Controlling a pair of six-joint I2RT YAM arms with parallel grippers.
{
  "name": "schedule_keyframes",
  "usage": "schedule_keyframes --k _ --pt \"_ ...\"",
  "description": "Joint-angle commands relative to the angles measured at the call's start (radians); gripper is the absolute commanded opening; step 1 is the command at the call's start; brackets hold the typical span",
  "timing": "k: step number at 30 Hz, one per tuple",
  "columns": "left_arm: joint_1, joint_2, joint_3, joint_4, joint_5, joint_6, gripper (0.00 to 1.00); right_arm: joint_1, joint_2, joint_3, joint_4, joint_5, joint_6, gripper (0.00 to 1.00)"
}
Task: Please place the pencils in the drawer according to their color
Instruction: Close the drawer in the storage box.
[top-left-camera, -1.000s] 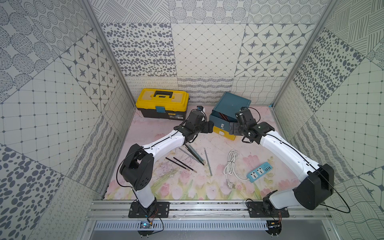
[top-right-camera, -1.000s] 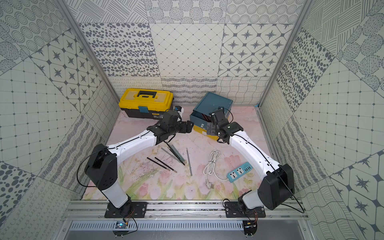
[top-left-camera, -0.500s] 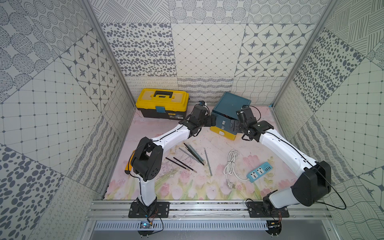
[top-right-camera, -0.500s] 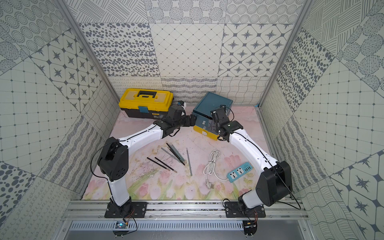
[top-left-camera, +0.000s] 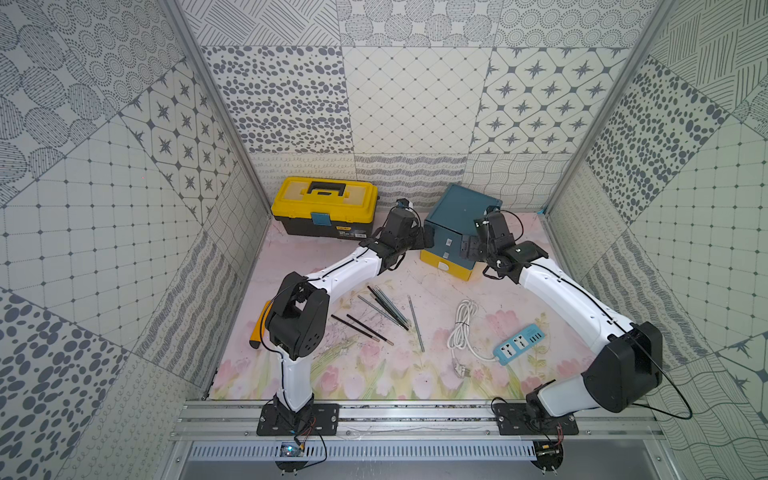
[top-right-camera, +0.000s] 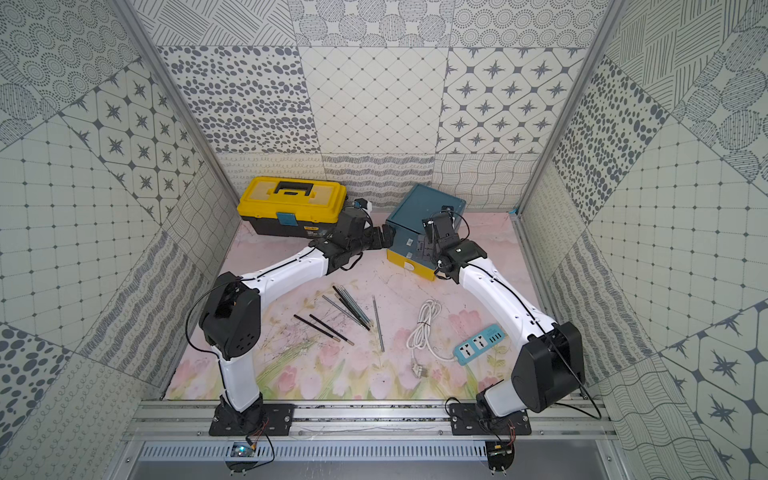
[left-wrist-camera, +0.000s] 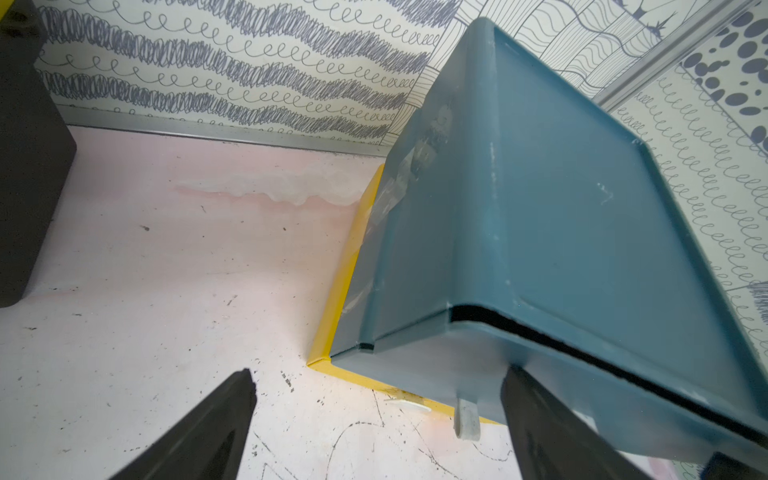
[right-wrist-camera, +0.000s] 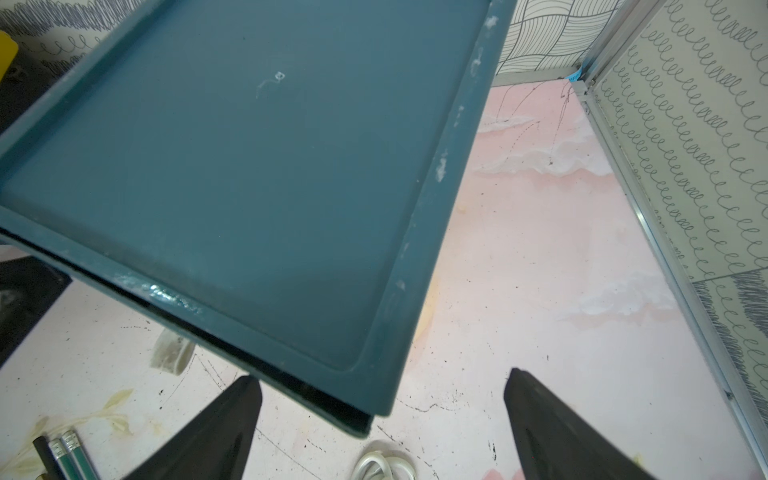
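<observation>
Left pincer gaping beside the drawer, right pincer gaping, seemingly over its top, pencils lying loose.

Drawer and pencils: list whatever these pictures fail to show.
- Drawer contents: no view sees inside; in both top views the right arm covers part of its front.
- Pencils: too small in both top views to count or colour reliably; the right wrist view's edge cuts off all but three ends.
- Orange tool: mostly behind the left arm.

Toolbox at back, left of drawer; pencils on mat before both; cable, power strip right of pencils
</observation>
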Motion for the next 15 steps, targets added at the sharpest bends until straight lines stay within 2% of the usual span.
schedule_keyframes --k 1,15 --pt "0.007 0.016 0.018 0.085 -0.018 -0.026 0.99 -0.008 0.028 0.023 0.044 0.011 -0.014 0.98" --pt "0.008 0.03 0.014 0.056 -0.056 -0.062 0.99 -0.014 0.028 -0.003 0.076 0.007 -0.019 0.99"
